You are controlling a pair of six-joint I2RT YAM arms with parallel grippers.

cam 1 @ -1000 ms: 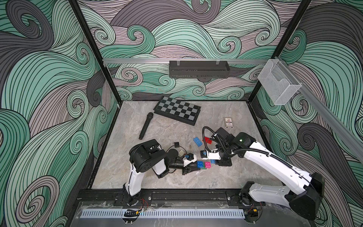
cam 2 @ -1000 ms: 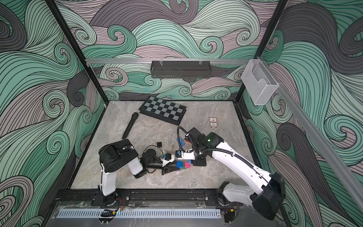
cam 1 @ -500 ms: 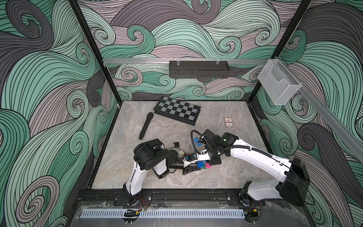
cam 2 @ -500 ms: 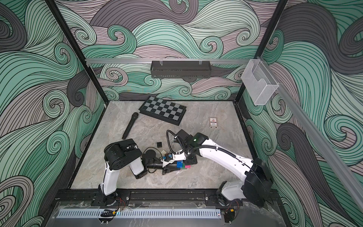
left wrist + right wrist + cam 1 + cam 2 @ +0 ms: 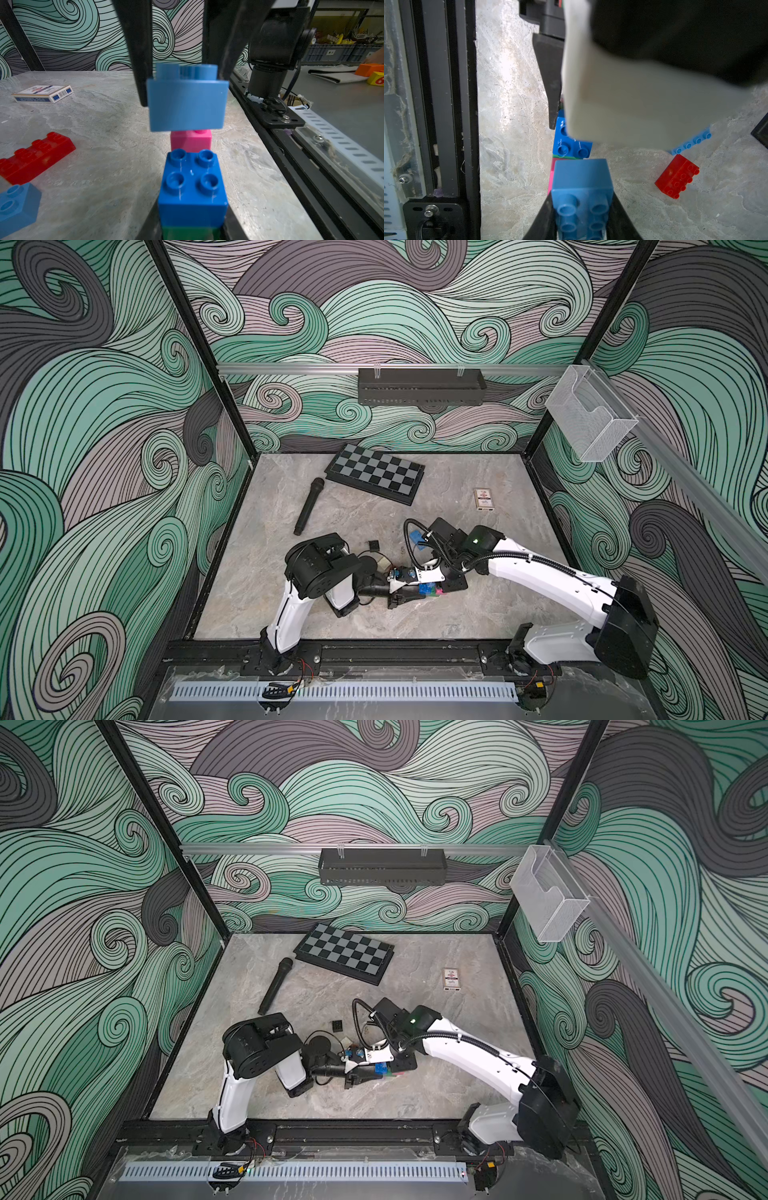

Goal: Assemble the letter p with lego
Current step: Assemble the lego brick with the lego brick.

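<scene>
My left arm (image 5: 316, 572) is folded tight over its base at 7 o'clock, its forearm lying low along the desk (image 5: 478, 605) and pointing toward 3 o'clock. The left claw (image 5: 415, 595) is clamped on a two-brick stack (image 5: 192, 187), dark blue on top of green, standing near the desk's centre, a little toward 6 o'clock.

My right arm (image 5: 540, 572) stretches from its base at 5 o'clock toward the centre, wrist bent so the claw points down. The right claw (image 5: 581, 220) is closed on a mid-blue brick (image 5: 186, 105), studs up, over the dark blue brick; a pink brick (image 5: 190, 140) stands just beside the stack. Whether mid-blue and pink are touching I cannot tell; the brick is blurred.

On the back rail at 12 o'clock hangs a black tray (image 5: 419, 385); its inside is hidden from me. A clear bin (image 5: 590, 414) hangs on the side rail at 2 o'clock.

A red brick (image 5: 677, 176) and a long light-blue brick (image 5: 691, 143) lie near the stack, apart from it. A small black brick (image 5: 374, 545) sits toward 11 o'clock of the claws. Farther off are a checkered board (image 5: 376, 477) at 12 o'clock, a microphone (image 5: 308, 506) at 10 o'clock and a card box (image 5: 482, 498) at 2 o'clock. In both top views the right wrist and its cable hide most of the bricks.
</scene>
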